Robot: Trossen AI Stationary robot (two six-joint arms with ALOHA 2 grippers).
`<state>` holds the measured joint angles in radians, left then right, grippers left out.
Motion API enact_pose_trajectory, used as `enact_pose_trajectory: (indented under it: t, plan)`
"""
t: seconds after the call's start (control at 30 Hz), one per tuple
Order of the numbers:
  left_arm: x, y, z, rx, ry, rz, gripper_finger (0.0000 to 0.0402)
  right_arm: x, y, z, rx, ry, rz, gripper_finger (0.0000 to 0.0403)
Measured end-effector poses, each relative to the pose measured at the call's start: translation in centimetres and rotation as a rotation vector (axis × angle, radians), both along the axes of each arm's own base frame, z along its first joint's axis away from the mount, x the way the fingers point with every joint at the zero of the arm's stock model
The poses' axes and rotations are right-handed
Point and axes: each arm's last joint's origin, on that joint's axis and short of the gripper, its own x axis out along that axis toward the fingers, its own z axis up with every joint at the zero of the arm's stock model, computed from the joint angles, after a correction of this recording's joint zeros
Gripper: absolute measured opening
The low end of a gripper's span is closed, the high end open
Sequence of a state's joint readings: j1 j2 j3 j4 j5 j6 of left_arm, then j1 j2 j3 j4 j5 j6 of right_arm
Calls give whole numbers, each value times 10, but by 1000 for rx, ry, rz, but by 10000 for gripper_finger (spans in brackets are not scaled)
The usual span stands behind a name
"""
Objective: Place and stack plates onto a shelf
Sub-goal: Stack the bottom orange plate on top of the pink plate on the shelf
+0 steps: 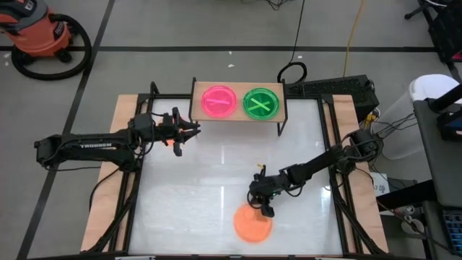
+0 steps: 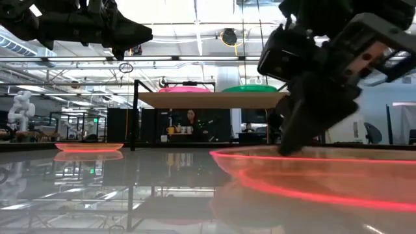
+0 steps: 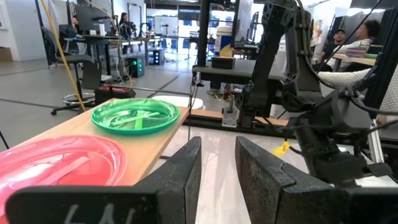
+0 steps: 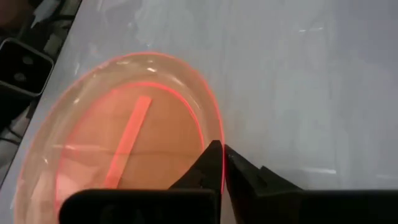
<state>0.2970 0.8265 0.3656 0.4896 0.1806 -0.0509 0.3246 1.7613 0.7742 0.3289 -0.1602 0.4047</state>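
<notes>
An orange plate point(image 1: 253, 225) lies near the table's near edge. My right gripper point(image 1: 266, 207) stands at its far rim, shut on it; the right wrist view shows the plate point(image 4: 118, 155) under the fingers. A pink plate point(image 1: 218, 101) and a green plate point(image 1: 261, 102) sit side by side on the wooden shelf point(image 1: 238, 118) at the far edge. My left gripper point(image 1: 191, 131) hovers open and empty by the shelf's left front corner, and its wrist view shows both plates, pink point(image 3: 56, 162) and green point(image 3: 134, 116). My right gripper pinches the orange plate's far rim point(image 4: 214, 134) between its two fingers, one inside the plate and one outside. The fingers point(image 2: 292, 140) come from above, slanting down. The plate lies level with its bottom point(image 2: 312, 179) on the table.
In the low view another pink-orange plate point(image 2: 88, 147) lies on the table off to the left, below the left arm. Cables and the arms' bases line the table's sides. Bare white tabletop point(image 1: 216, 173) spreads between the shelf and the orange plate.
</notes>
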Motion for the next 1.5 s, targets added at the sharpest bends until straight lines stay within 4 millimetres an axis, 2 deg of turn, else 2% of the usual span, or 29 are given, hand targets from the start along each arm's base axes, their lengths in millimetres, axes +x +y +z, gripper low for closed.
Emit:
enact_pose_trajectory:
  t: [0.13, 0.3, 0.4, 0.47, 0.63, 0.77, 0.87, 0.93, 1.0, 1.13, 1.5]
  plan:
    - [0, 0, 0, 1, 0, 0, 104, 4, -17, 20, -53, -95, -33, 0]
    - [0, 0, 0, 1, -1, -1, 104, 4, -56, 67, -216, -303, -191, 0]
    - [0, 0, 1, 7, -13, -1, 104, -1, -88, 101, -329, -462, -397, 0]
    - [0, 0, 2, 9, -19, -2, 104, -5, -112, 122, -335, -568, -490, 0]
    - [0, 0, 4, 28, -40, -1, 104, -15, -174, 151, -289, -752, -744, 0]
    - [0, 0, 6, 35, -52, -1, 104, -11, -227, 154, -241, -743, -911, 0]
    - [0, 0, 6, 39, -59, -1, 104, 7, -259, 157, -159, -743, -928, 0]
    - [0, 0, 6, 38, -55, -2, 104, 25, -274, 163, -136, -750, -899, 0]
    - [0, -1, 5, 36, -49, -6, 104, 42, -283, 163, -157, -696, -882, 0]
    - [1, -2, 4, 35, -36, -14, 104, 60, -298, 152, -207, -557, -922, 0]
    - [1, -2, 4, 41, -34, -12, 104, 61, -307, 141, -295, -519, -961, 10]
